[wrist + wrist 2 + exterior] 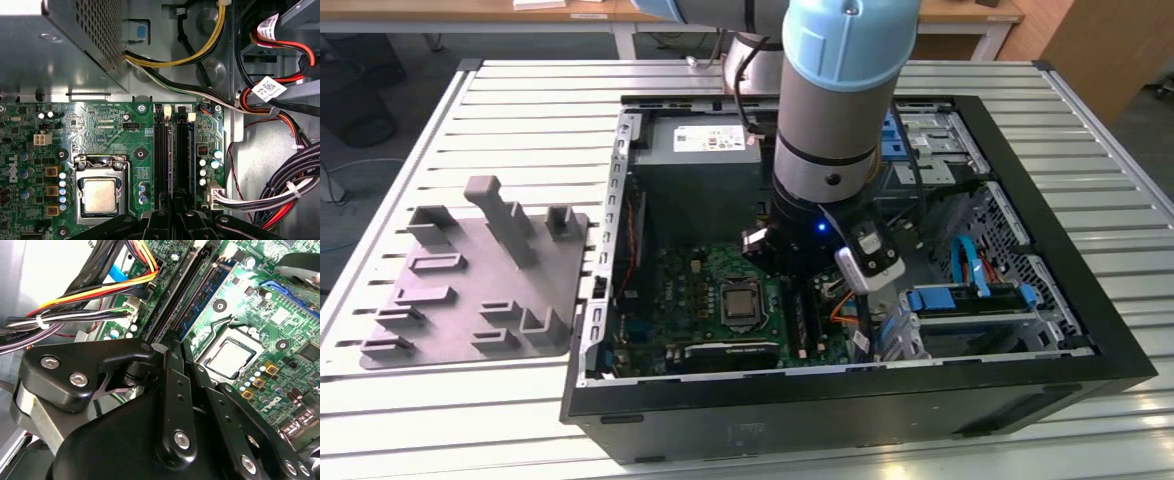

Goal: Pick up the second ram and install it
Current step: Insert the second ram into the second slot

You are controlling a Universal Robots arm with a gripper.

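pincer (172,210) – over memory sockets (172,150) – second ram (207,297) seated

Your inventory of materials and finishes:

- Gripper (172,390): black metal links, semi-gloss, with bright steel screws.
- Circuit board (100,130): glossy green lacquer; you see a shiny metal chip cover (101,195).
- Memory sockets (161,150): black matt plastic.
- Computer case (1067,290): bare grey sheet metal inside, black painted rim.
- Cables (280,195): smooth plastic sheathing.
- Tray (474,290): matt grey plastic.
- Table (520,110): ribbed pale metal slats.
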